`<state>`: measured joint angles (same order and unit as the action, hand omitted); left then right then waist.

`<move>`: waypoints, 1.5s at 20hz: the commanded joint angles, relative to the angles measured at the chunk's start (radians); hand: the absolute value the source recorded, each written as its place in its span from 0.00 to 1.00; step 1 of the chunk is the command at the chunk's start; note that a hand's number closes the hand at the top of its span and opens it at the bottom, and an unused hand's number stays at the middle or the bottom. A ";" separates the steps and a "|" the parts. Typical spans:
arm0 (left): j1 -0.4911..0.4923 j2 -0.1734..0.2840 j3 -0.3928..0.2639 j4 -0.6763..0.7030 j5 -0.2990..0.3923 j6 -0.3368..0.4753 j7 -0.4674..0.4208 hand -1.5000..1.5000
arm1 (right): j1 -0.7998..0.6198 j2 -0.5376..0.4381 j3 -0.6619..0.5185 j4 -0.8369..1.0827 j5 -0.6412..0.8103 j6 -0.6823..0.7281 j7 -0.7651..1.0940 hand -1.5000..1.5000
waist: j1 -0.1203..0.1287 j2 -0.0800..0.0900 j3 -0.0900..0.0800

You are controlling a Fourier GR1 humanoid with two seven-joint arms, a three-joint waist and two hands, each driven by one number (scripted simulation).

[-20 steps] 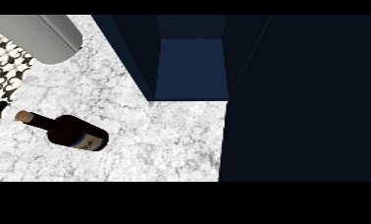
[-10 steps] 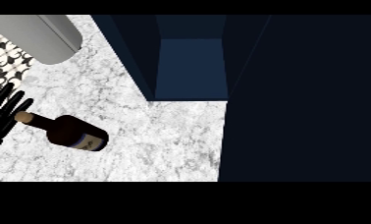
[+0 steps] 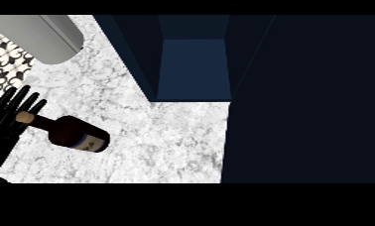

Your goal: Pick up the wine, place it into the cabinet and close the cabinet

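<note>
A dark wine bottle (image 3: 75, 133) stands upright on the white marble counter (image 3: 168, 141), at the left. Its cork end (image 3: 26, 117) appears toward the left edge and its label faces the lower right. My left hand (image 3: 16, 113) shows at the left edge as black, straight, spread fingers around the bottle's neck end; it is open, and contact cannot be told. The dark blue cabinet (image 3: 194, 66) stands open at the top middle, with a lighter blue inside. My right hand is not visible.
A grey rounded cylinder (image 3: 45, 35) lies at the top left. Beside it, patterned floor (image 3: 11, 66) shows past the counter's left edge. A large dark panel (image 3: 300, 101) fills the right side, next to the cabinet opening.
My left hand has come in from the left edge and its fingers now reach the bottle's neck. The bottle and the cabinet have not moved.
</note>
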<state>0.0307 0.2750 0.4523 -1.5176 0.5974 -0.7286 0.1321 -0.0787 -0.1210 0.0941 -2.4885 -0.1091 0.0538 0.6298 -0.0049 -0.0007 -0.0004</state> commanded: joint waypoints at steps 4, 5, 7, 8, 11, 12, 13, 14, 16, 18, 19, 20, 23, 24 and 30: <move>-0.005 0.004 -0.001 0.133 -0.099 -0.093 -0.118 0.00 | 0.043 0.011 -0.008 -0.169 -0.075 -0.015 0.090 0.00 | -0.001 -0.001 0.000; -0.020 -0.005 -0.008 0.176 -0.136 -0.098 -0.146 0.00 | 0.109 0.018 0.010 -0.147 -0.063 0.027 0.006 0.00 | -0.003 0.000 0.000; -0.072 0.012 -0.021 0.179 -0.112 -0.069 -0.105 0.00 | 0.041 0.020 -0.002 -0.112 -0.079 0.014 0.034 0.00 | 0.000 0.000 0.000; -0.017 -0.025 -0.033 0.140 -0.150 -0.086 -0.152 0.00 | 0.058 -0.001 -0.031 -0.152 -0.082 0.021 0.063 0.00 | 0.001 -0.001 0.000; -0.083 -0.028 -0.044 0.207 -0.192 -0.066 -0.186 0.00 | -0.023 0.007 -0.046 -0.104 -0.081 -0.001 0.074 0.00 | 0.001 0.000 0.000; -0.087 0.031 -0.001 0.283 -0.152 -0.128 -0.204 0.00 | 0.058 0.012 -0.047 -0.116 -0.105 0.037 0.019 0.00 | -0.002 0.000 0.000; -0.109 -0.039 -0.039 0.258 -0.224 -0.042 -0.217 0.00 | 0.038 0.009 -0.045 -0.147 -0.108 0.017 0.078 0.00 | -0.005 0.000 0.000; -0.070 -0.015 -0.021 0.264 -0.186 -0.092 -0.229 0.00 | 0.043 0.068 0.076 -0.101 0.044 -0.011 0.022 0.00 | 0.002 0.000 0.000; -0.084 -0.001 -0.018 0.338 -0.252 -0.124 -0.318 0.00 | 0.006 0.007 -0.036 -0.122 -0.073 0.018 0.076 0.00 | 0.000 0.000 0.000; -0.109 -0.018 -0.046 0.324 -0.279 -0.076 -0.290 0.00 | 0.040 0.017 -0.025 -0.152 -0.075 0.025 0.056 0.00 | -0.003 0.000 0.000; -0.053 -0.032 -0.039 0.359 -0.334 -0.117 -0.398 0.00 | -0.006 -0.014 -0.097 -0.094 -0.149 0.046 0.064 0.00 | 0.000 0.001 0.000; -0.084 -0.017 -0.046 0.348 -0.291 -0.108 -0.337 0.00 | -0.017 0.058 0.064 -0.128 0.028 -0.023 0.084 0.00 | 0.002 0.000 0.000; -0.135 0.013 -0.039 0.404 -0.275 -0.103 -0.316 0.00 | 0.115 0.046 -0.008 -0.118 -0.064 0.056 -0.021 0.00 | -0.003 0.000 0.001; -0.124 -0.017 -0.059 0.463 -0.402 -0.102 -0.472 0.00 | 0.029 0.031 -0.012 -0.117 -0.056 0.030 0.048 0.00 | -0.003 0.001 0.000; -0.132 0.019 -0.067 0.575 -0.447 -0.123 -0.568 0.00 | 0.015 0.026 -0.031 -0.157 -0.087 0.022 0.104 0.00 | -0.007 0.001 -0.001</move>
<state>-0.0949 0.2655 0.3867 -1.0530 0.2163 -0.7969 -0.2991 -0.0744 -0.0896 0.0822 -2.4937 -0.1008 0.0925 0.6441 -0.0082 -0.0002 -0.0007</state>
